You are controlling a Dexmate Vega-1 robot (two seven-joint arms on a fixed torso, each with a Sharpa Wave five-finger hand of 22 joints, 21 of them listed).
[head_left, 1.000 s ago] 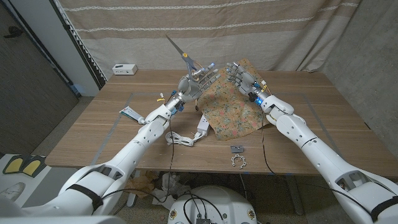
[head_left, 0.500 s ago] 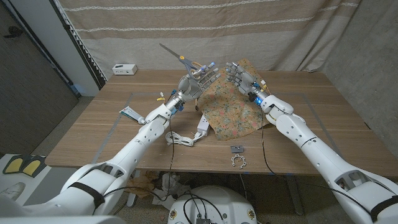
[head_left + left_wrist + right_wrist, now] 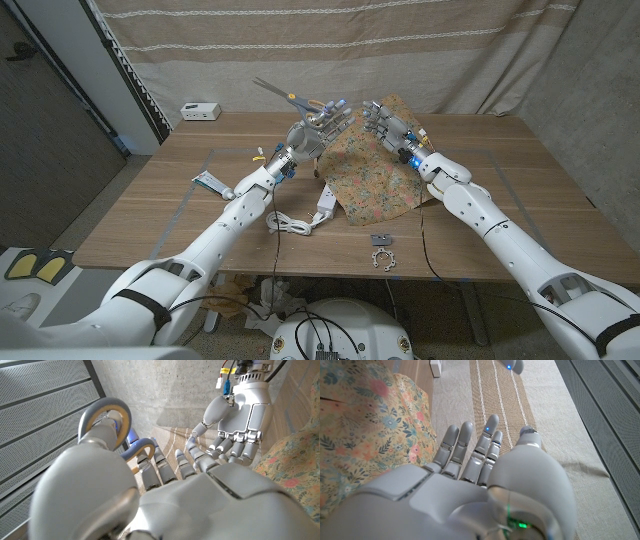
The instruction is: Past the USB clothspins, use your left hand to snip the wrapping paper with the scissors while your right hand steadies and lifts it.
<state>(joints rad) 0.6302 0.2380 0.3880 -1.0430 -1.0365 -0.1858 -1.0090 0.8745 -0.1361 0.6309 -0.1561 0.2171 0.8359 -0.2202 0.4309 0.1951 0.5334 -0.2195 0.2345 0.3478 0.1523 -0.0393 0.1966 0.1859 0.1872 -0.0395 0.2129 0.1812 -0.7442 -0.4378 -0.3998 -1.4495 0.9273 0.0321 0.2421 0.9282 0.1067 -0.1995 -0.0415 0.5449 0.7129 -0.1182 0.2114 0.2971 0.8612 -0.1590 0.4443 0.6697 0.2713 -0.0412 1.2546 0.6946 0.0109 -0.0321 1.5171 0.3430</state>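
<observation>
Wooden surface (image 3: 150, 200) in front of a striped curtain backdrop, dark panel to my left.

Wrapping paper (image 3: 375, 170): floral sheet, lying centre-right on the surface with its far edge raised up near both hands. Judged light, thin and floppy; creases easily, will sag and fold away from the blades unless pulled taut. Best hold, in my view: pinch the raised far edge close to the cut line, so the paper is tensioned w/o tearing.

Right hand (image 3: 385, 122): up at the paper's far edge, fingers partly curled. In the right wrist view (image 3: 470, 460) the fingers extend beside the paper, no pinch visible. Can't tell if it has hold of the sheet.

Left hand (image 3: 318, 125): raised just beside the right, holding the scissors (image 3: 290, 97). Left wrist view shows fingers through the loop handles (image 3: 112, 425). Blades point up and away to my left, not at the paper. Scissors judged stiff, smooth metal, light; loop grip looks secure.

Hard to make out:
- Blade opening: can't resolve in the head view, blades out of the wrist frame.
- Contact betw. right fingertips and paper: hidden behind the hand.
- Small items at the near edge, a grey clip (image 3: 380, 240) and a ring-shaped piece (image 3: 382, 261): too small to identify; can't confirm these are the USB clothespins.
- White cable (image 3: 295, 222) near the paper's near-left corner: ends unclear.
</observation>
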